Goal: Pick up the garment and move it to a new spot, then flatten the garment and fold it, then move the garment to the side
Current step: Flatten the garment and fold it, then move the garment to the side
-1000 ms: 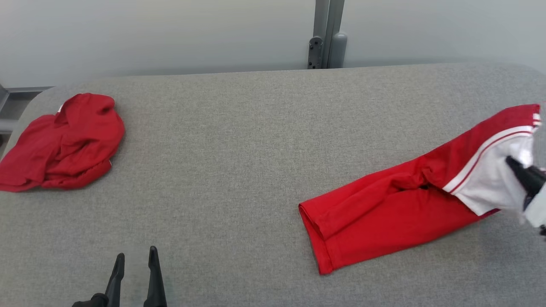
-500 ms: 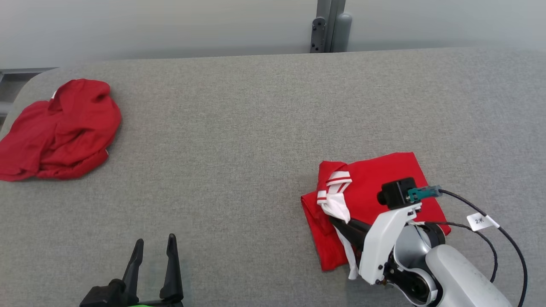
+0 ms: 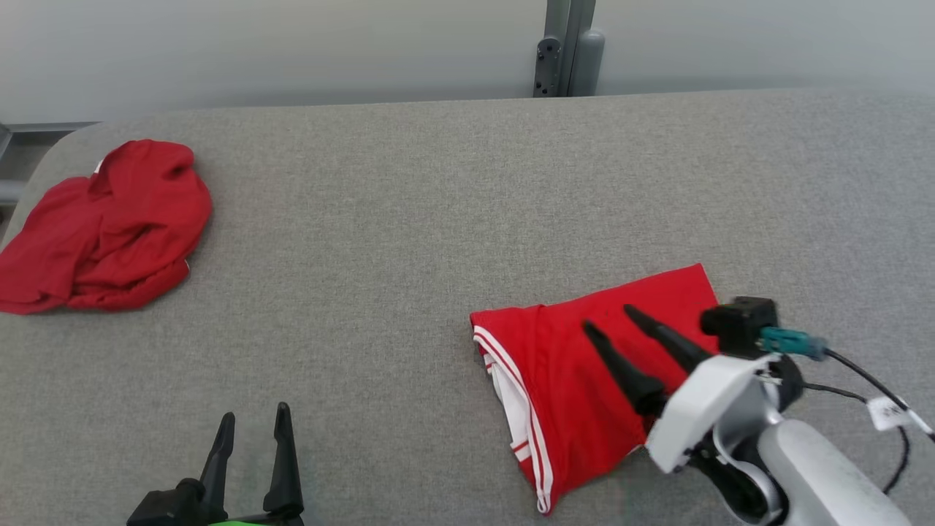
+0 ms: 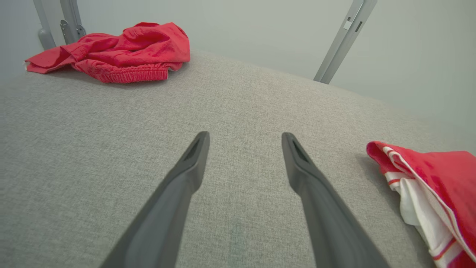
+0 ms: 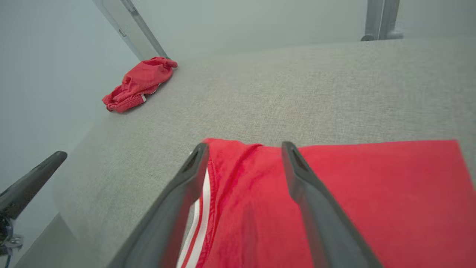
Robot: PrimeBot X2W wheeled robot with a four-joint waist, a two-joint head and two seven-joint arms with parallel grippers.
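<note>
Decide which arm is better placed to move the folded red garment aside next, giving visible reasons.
Probably the right. The right claw hangs open directly over the folded garment, fingers pointing across it. The left claw, also open, sits over bare table, well apart from the garment's striped edge.

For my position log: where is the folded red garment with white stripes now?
In the head view, the folded red garment lies on the grey table, right of centre and toward the front, beneath the open right gripper.

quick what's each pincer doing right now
Left pincer: open, holding nothing.
Right pincer: open, holding nothing, poised over the folded red garment.
</note>
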